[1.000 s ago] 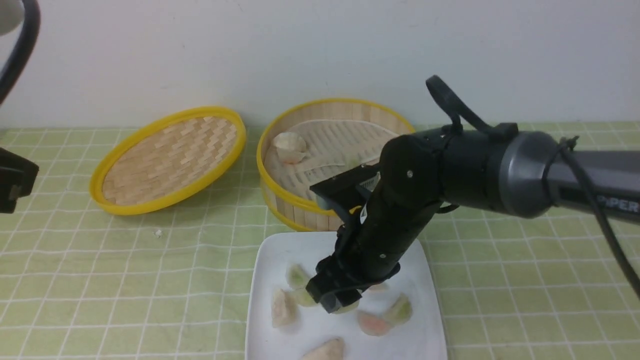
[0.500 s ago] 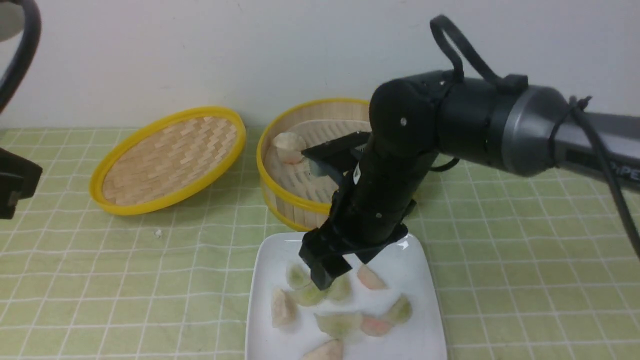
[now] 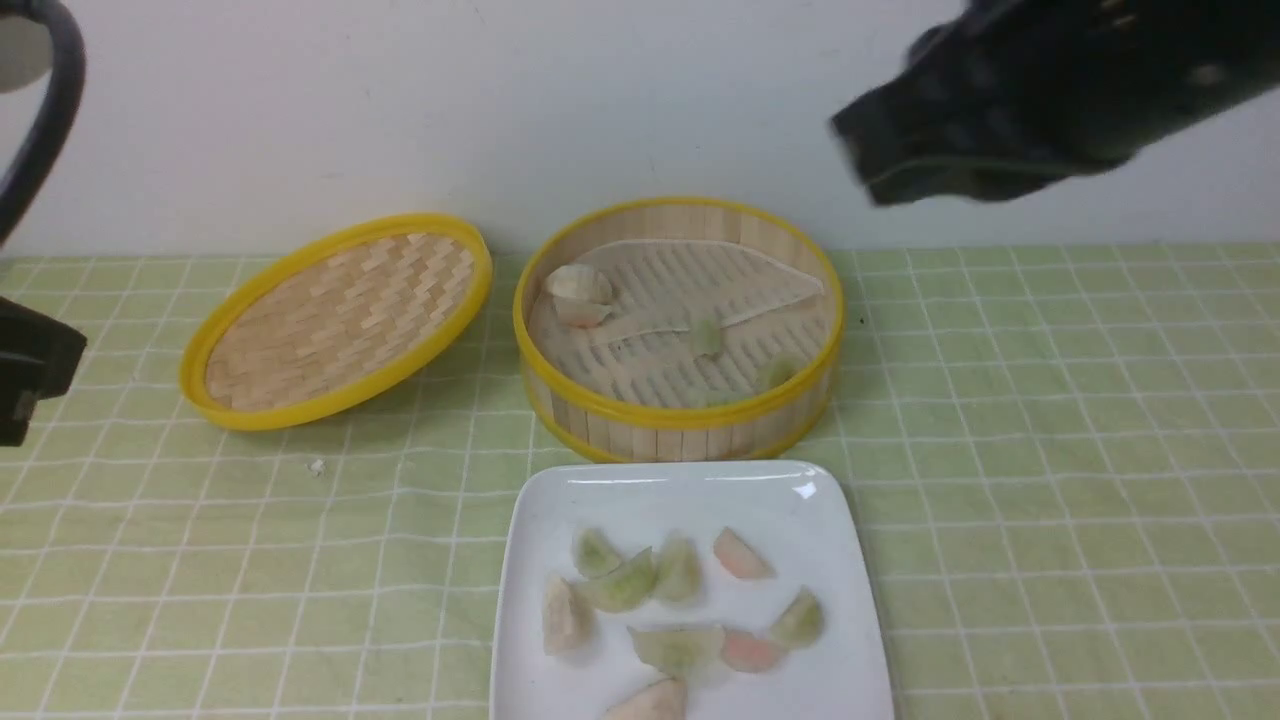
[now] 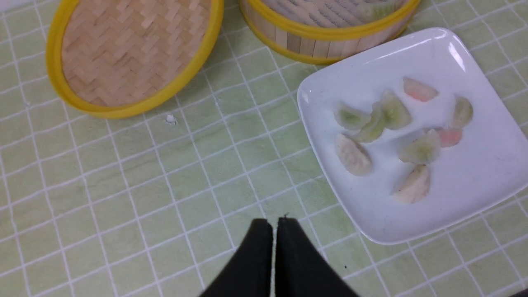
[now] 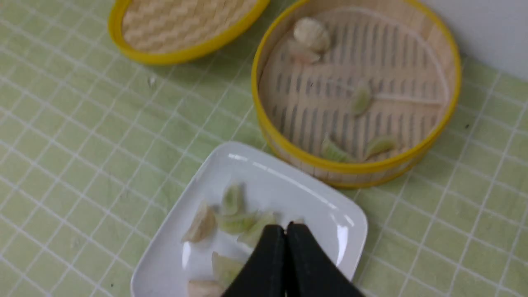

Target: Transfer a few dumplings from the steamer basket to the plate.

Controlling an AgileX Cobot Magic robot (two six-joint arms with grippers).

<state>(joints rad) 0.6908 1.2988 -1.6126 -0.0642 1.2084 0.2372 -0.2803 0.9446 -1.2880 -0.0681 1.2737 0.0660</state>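
Square plate [image 3: 540,520], just in front of steamer basket [image 3: 680,415]: several dumplings [image 3: 680,570] grouped centrally, off the rim; more lie in basket. Closed, empty, raised: left pincer [image 4: 274,225], right pincer [image 5: 285,231]. Bare worktop [image 3: 1050,450] either side.

Nine dumplings [image 3: 625,585], pale green, whitish and pinkish-orange, are scattered flat on the glossy white square plate [image 3: 660,495], which is set just on the near side of the uncovered yellow-rimmed bamboo steamer basket [image 3: 680,412]; five more are seen on its slatted floor.
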